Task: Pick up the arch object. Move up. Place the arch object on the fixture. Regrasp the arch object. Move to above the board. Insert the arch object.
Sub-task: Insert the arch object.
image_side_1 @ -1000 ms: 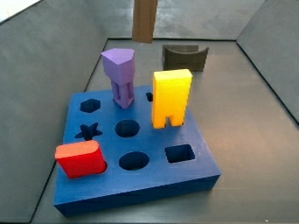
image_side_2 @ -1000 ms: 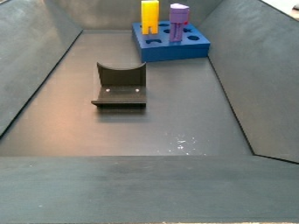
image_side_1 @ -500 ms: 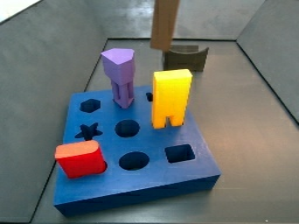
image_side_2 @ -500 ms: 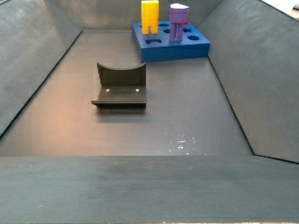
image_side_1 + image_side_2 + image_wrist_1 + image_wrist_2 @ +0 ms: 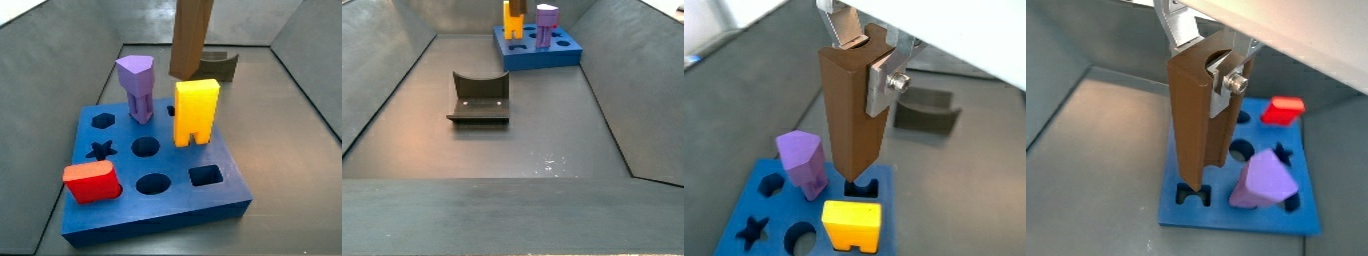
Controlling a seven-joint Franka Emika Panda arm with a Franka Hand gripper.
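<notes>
Brown block (image 5: 852,115) is being gripped upright by gripper (image 5: 869,62) over board (image 5: 758,205); insertion step; alignment with its slot is being needed next.

arch object (image 5: 190,40) lower and nearer the board (image 5: 160,205), carried by the tool (image 5: 866,62)

A robot test cell: bare grey walled bin floor (image 5: 543,130), blue slab board (image 5: 160,205) of shaped holes, gripper (image 5: 871,62) overhead.
</notes>
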